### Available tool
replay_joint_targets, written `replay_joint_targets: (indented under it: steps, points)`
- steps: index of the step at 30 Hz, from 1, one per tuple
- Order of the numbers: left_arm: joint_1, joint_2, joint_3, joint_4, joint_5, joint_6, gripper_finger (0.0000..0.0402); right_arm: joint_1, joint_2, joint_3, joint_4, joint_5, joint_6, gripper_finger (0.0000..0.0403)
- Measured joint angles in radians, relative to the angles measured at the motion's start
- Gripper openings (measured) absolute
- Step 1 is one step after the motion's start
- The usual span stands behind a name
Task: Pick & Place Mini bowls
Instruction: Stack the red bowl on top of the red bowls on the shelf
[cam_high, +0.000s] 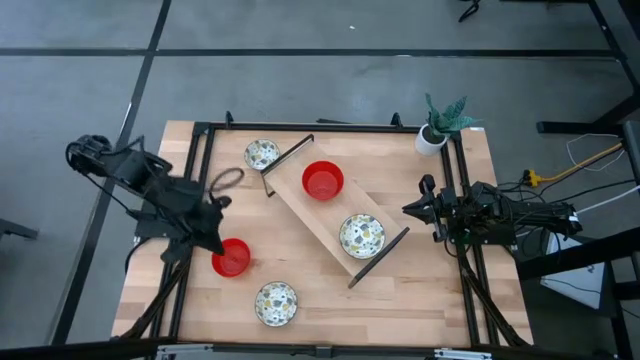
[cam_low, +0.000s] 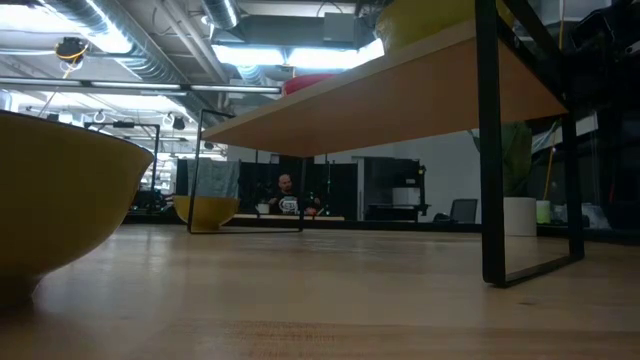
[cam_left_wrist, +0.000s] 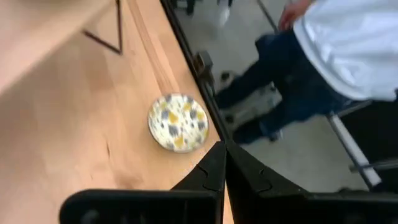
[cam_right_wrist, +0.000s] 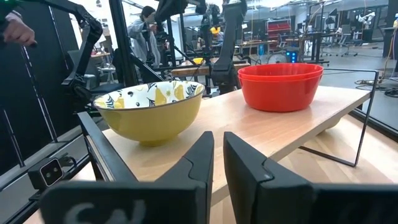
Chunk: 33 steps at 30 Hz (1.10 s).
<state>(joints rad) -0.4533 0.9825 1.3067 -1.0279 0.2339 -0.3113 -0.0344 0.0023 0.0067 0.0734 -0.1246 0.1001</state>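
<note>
Five bowls: in the high view, two on the raised shelf (cam_high: 300, 200), three on the table (cam_high: 400, 300).
Shelf bowls: red bowl (cam_high: 323, 180) toward 11 o'clock, speckled bowl (cam_high: 361, 236) toward 5 o'clock.
Table bowls: speckled at 12 o'clock (cam_high: 262, 154), speckled at 6 o'clock (cam_high: 276, 303), red at 8 o'clock (cam_high: 232, 258).
Left gripper (cam_high: 214, 243): clenched, empty, just beside the 8 o'clock red bowl.
Right gripper (cam_high: 412, 208): at 3 o'clock, fingers nearly together, grasping nothing.
Plant pot (cam_high: 432, 138): 1 o'clock corner.

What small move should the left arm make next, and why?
Probably open the left gripper and lower it onto the red bowl. Its fingers are shut and empty beside that bowl, while the wooden shelf holds only two bowls.
</note>
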Motion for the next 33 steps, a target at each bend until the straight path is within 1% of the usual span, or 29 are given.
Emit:
replay_joint_targets:
  steps: [5,8,12,18,20,24,28,33]
  points:
    - [-0.076,0.064,0.000,-0.031,-0.039,-0.053,0.0003,0.000,0.000,0.000,0.000,0.000,0.000,0.0039]
    - [-0.105,0.096,0.000,-0.033,-0.043,-0.092,0.0003,0.000,0.000,0.000,0.000,0.000,-0.002,0.0039]
    - [-0.125,0.128,0.000,-0.032,-0.015,-0.117,0.0003,0.000,0.000,0.000,0.000,0.000,-0.001,0.0039]
    - [-0.129,0.164,0.000,-0.031,0.030,-0.255,0.0004,0.000,0.000,0.000,0.000,0.000,-0.002,0.0039]
    - [-0.130,0.176,0.000,-0.031,0.052,-0.260,0.0004,0.000,0.000,0.000,0.000,0.000,0.000,0.0039]
    - [-0.137,0.202,0.000,-0.031,0.055,-0.268,0.0007,0.000,0.000,0.000,0.000,0.000,-0.002,0.0039]
    - [-0.170,0.223,0.000,-0.031,0.044,-0.233,0.0029,0.000,0.000,0.000,0.000,0.000,-0.001,0.0039]
    - [-0.220,0.254,0.000,-0.048,-0.009,-0.228,0.0082,0.000,0.000,0.000,0.000,0.000,0.000,0.0039]
